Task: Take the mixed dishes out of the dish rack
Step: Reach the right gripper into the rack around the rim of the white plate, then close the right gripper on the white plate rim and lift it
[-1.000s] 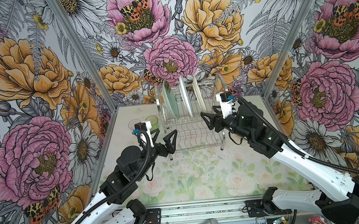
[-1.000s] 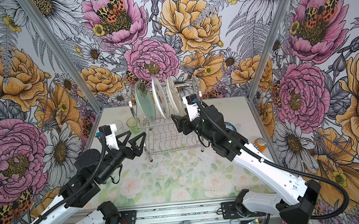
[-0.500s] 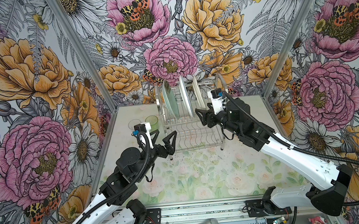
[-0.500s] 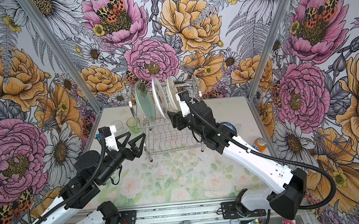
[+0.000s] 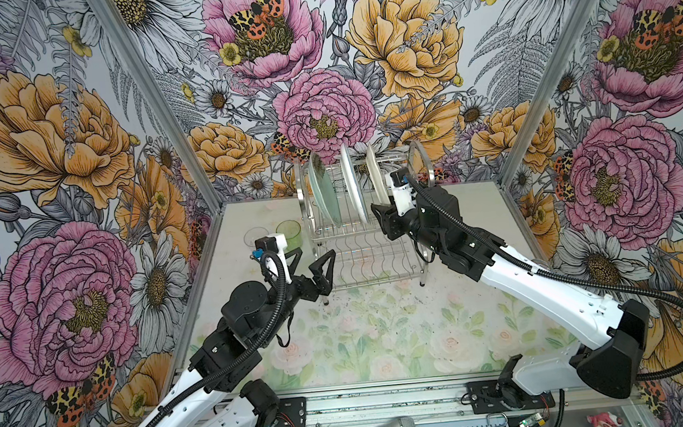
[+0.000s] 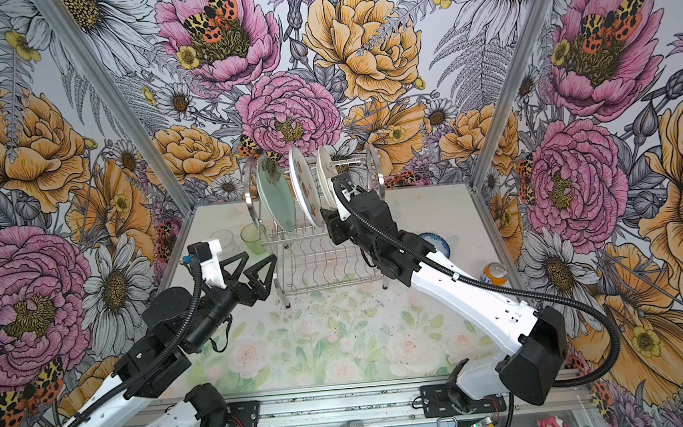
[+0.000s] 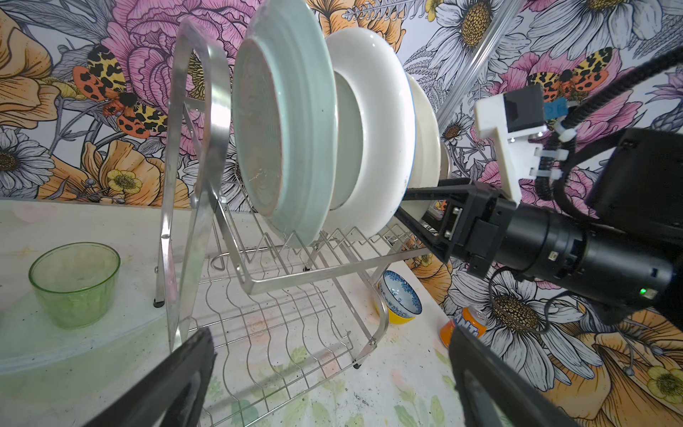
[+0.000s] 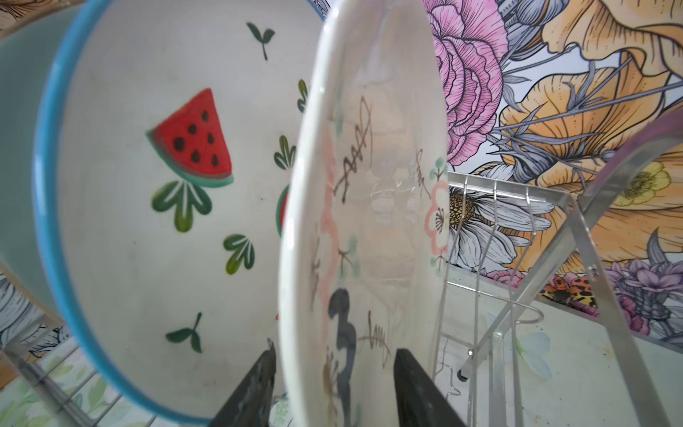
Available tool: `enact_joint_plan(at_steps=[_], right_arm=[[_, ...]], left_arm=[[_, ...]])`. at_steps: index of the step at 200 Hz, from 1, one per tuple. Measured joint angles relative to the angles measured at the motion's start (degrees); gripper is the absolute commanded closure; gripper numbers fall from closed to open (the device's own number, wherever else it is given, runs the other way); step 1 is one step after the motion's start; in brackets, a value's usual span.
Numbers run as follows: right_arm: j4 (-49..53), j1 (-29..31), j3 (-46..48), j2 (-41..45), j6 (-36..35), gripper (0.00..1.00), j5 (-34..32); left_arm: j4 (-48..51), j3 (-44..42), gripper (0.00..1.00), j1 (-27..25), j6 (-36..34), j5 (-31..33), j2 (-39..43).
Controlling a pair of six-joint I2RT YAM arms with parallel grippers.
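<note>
Straddling the cream round plate (image 8: 369, 185)
My right gripper (image 8: 336, 355) flanks its rim in the steel wire rack (image 5: 360, 259); clamped? Can't tell; left gripper (image 5: 314, 253) gapes.

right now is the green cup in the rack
No, the green cup stands on the table beside the rack.

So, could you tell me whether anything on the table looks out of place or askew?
Nothing looks askew; the blue-and-white bowl sits upright in the yellow bowl beside the dish rack, mouth facing up. An orange soda can sits nearby, the only thing that is no dish.
</note>
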State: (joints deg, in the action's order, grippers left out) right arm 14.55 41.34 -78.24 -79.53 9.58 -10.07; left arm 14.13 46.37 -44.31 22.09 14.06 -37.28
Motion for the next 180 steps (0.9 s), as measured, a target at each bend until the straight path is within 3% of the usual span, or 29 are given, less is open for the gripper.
enact_joint_plan(at_steps=[61,146,180], right_arm=[[-0.8,0.0,-0.7,-1.2,-1.7,0.77,-1.6],[-1.9,0.1,-1.5,-1.9,-2.8,0.98,-6.3],[-2.2,0.1,-1.6,-2.1,-2.9,1.00,-6.3]], left_arm=[[-0.7,-0.5,0.01,0.3,0.0,-2.1,-0.4],[-1.1,-0.7,0.01,0.7,0.0,-4.0,-2.3],[-1.1,-0.7,0.01,1.0,0.0,-4.3,-2.3]])
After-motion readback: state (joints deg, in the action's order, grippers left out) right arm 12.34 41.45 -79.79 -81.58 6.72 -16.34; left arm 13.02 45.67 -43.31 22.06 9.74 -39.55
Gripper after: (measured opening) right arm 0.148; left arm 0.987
